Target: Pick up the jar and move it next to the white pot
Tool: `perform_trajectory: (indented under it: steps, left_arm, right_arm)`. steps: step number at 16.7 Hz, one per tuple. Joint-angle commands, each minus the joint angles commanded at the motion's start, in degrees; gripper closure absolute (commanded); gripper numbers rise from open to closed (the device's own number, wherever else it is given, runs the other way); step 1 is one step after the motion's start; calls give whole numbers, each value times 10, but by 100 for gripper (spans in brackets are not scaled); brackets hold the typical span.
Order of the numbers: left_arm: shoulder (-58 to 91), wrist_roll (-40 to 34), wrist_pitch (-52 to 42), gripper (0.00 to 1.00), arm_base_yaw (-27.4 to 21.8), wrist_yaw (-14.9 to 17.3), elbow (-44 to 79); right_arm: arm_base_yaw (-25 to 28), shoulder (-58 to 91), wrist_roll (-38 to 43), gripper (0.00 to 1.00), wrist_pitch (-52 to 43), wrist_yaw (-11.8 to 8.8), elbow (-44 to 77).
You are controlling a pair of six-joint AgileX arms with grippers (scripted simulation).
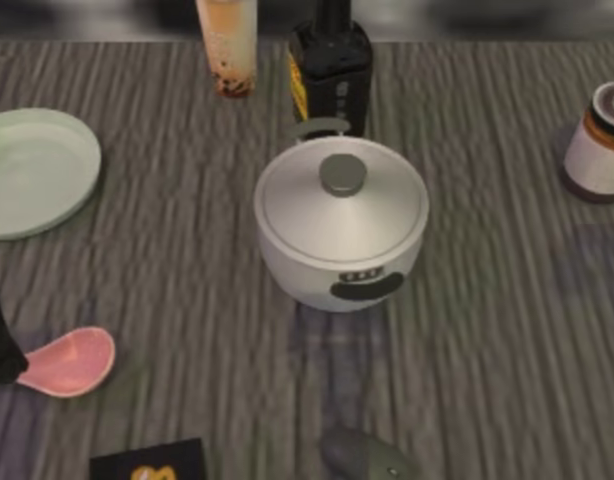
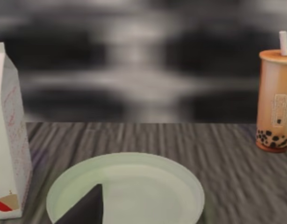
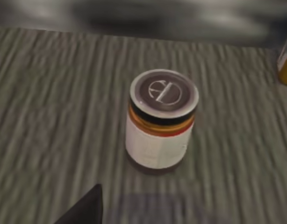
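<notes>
Top view: the jar [image 1: 599,143] was seen upright at the counter's [image 1: 187,280] right edge, well apart from the white pot [image 1: 341,222] at centre. A dark marked lid, white label and orange-brown band were shown. Neither arm's finger opening could be told.

The tabletop [image 1: 487,340] fills nearly the whole top view: a grey surface streaked with darker and paler lines like coarse wood grain, running from its near edge to its far edge. Soft shadows darken it in patches. Beyond the far edge lies a blurred backdrop [image 2: 134,70] of dark and pale grey bands, with no wall, window or furniture that can be made out. The light is even and diffuse.
</notes>
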Motion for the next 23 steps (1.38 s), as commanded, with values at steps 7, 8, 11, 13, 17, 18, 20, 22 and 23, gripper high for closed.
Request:
perform_trajectory:
  steps: [7,8,11,13,17,18,20,22,23]
  left_arm:
    - [0,0,0,0,0,0,0]
    - [0,0,0,0,0,0,0]
    - [0,0,0,0,0,0,0]
    - [0,0,0,0,0,0,0]
    - [0,0,0,0,0,0,0]
    - [0,0,0,0,0,0,0]
    - [0,0,0,0,0,0,0]
    - [0,0,0,0,0,0,0]
    - [0,0,0,0,0,0,0]
  right_arm:
    - [-2,407,-50,0,-241,-3,415]
    - [-2,465,-58,0,-276,-4,475]
    - [-2,633,-79,0,-374,-6,644]
    - [-2,737,-93,0,-434,-7,748]
    - [-1,910,-115,0,-532,-9,922]
    - [-1,944,-120,0,-551,-10,956]
    - [0,996,-127,0,-581,-11,1010]
    - [0,1030,-132,0,-600,-11,1045]
    - [0,1037,-133,0,-604,-11,1053]
